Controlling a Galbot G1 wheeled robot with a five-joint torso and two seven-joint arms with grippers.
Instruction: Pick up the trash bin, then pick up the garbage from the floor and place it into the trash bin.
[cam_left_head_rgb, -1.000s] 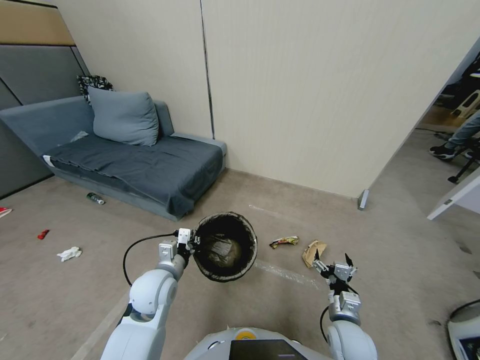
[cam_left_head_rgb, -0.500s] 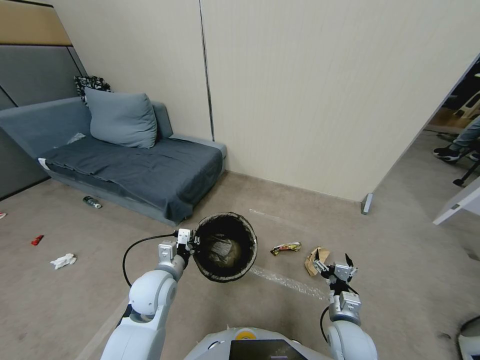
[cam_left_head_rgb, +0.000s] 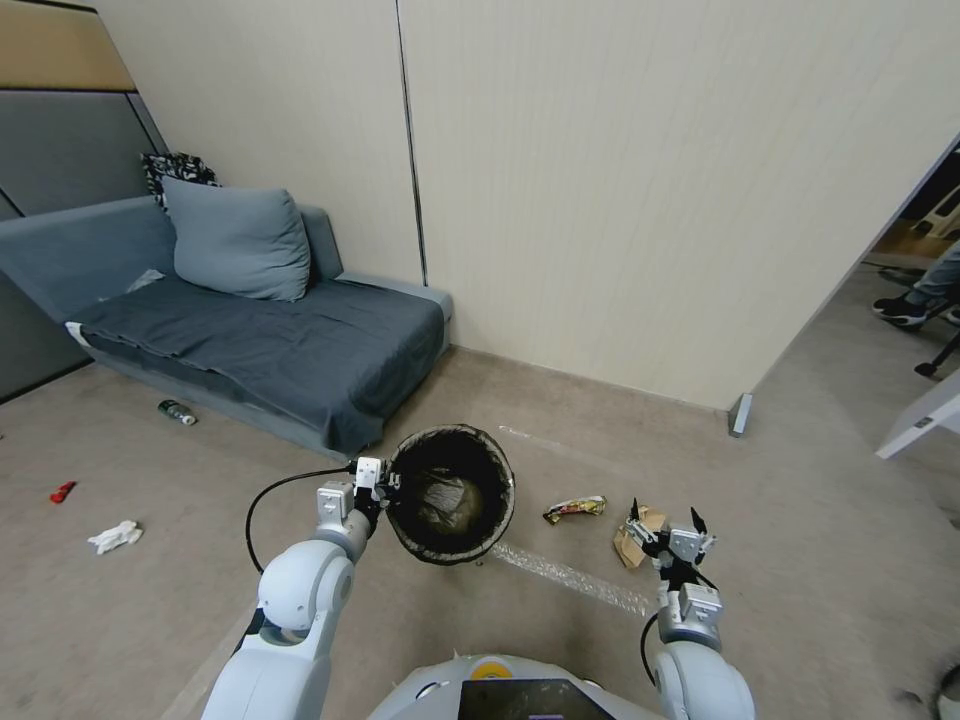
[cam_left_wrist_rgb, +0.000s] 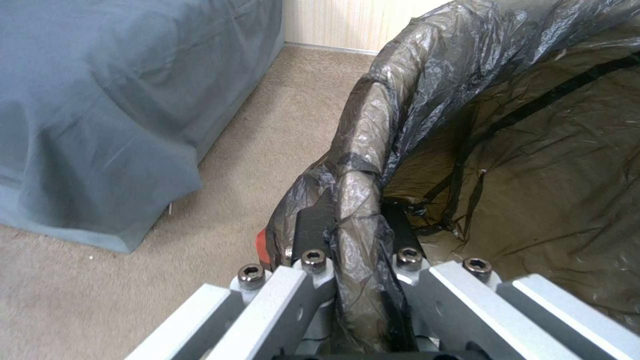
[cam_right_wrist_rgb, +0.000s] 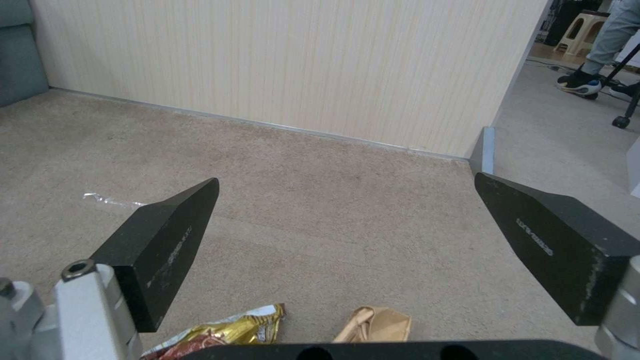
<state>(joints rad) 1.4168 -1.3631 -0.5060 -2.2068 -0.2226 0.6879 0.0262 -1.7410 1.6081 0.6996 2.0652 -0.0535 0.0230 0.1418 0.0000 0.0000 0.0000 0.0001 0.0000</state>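
Beige carpet (cam_left_head_rgb: 130, 620), grey sofa (cam_left_head_rgb: 250, 340)

bag-lined trash bin (cam_left_head_rgb: 450, 495) aloft; garbage (cam_left_head_rgb: 574, 509) floor-strewn

the trash bin (cam_left_head_rgb: 450, 493) sits at centre frame, sofa (cam_left_head_rgb: 250, 340) upper left; wrapper (cam_left_head_rgb: 574, 509) and paper scrap (cam_left_head_rgb: 632, 540) lie right of it, tissue (cam_left_head_rgb: 114, 537) far left.

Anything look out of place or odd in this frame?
Litter lies scattered on the carpet: a yellow wrapper and brown paper scrap ahead of the open right gripper, a tissue and bottle near the sofa. The left gripper grips the trash bin tilted.
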